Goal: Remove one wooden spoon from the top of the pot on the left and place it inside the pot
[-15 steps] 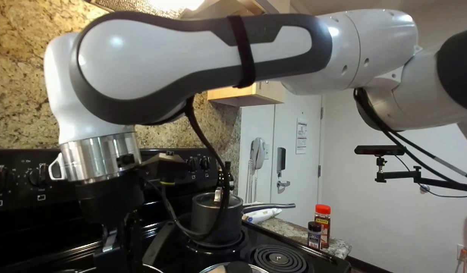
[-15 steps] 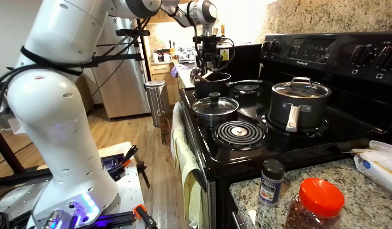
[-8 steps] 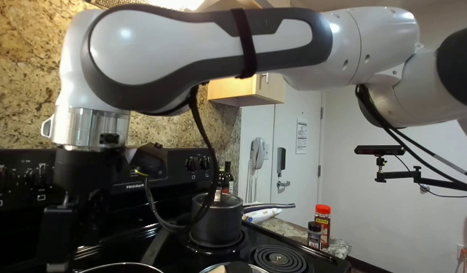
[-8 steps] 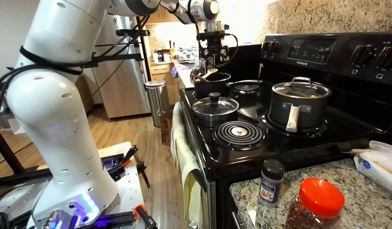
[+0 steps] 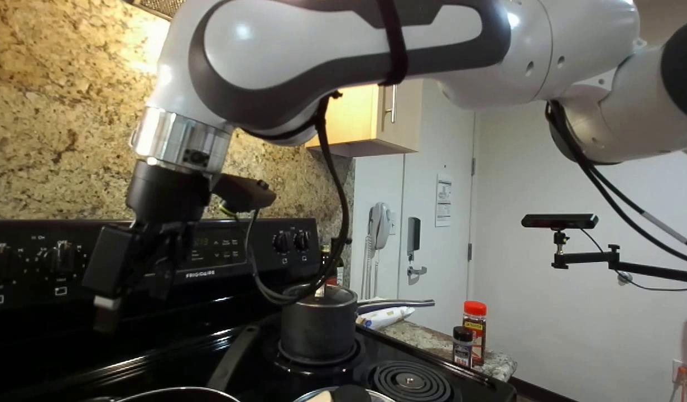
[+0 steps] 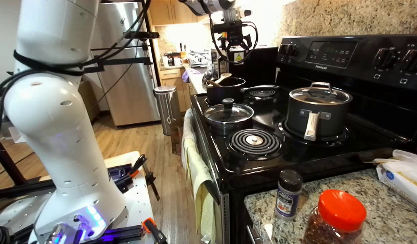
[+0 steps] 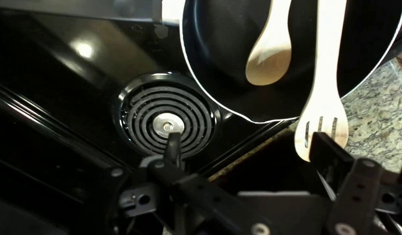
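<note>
The dark pot (image 6: 225, 95) with a shiny metal rim stands on the stove's far front burner; its rim (image 5: 178, 389) shows in an exterior view. In the wrist view, a pale wooden spoon (image 7: 269, 62) has its plain head over the dark inside of the pot (image 7: 217, 62). A slotted wooden spoon (image 7: 329, 81) lies across the rim, its head sticking out beyond it. Their handle ends are out of that view. My gripper (image 7: 246, 140) is open and empty. In both exterior views the gripper (image 5: 134, 304) (image 6: 235, 47) is above the stove, higher than the pot.
A coil burner (image 7: 168, 120) lies beside the pot, which has a long dark handle (image 5: 231, 357). A low pan with a glass lid (image 6: 228, 115) and a lidded dark saucepan (image 6: 320, 115) stand nearby. The stove's control panel (image 5: 276, 245) rises behind my gripper.
My gripper has risen away from the pot and tilted. The slotted head shows more clearly now that the gripper is no longer low beside it.
</note>
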You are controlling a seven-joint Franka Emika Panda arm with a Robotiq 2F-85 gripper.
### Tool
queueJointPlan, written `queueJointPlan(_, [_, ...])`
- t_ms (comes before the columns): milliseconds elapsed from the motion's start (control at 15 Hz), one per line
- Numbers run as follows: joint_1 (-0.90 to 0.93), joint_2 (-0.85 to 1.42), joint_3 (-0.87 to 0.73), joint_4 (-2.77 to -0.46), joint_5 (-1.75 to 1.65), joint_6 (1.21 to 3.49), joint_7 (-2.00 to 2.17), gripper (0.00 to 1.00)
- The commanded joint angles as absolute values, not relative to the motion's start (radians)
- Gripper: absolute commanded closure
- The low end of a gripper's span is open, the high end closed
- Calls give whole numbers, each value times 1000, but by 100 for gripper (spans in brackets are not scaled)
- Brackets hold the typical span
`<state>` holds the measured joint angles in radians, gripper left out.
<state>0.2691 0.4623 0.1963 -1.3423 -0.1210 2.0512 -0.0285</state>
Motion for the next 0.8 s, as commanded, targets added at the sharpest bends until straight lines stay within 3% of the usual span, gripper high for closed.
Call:
queueJointPlan(0, [235, 324, 187, -1499, -93, 2086, 12, 0])
queueJointPlan(733, [198, 99, 136, -1725, -60, 2054, 104, 0])
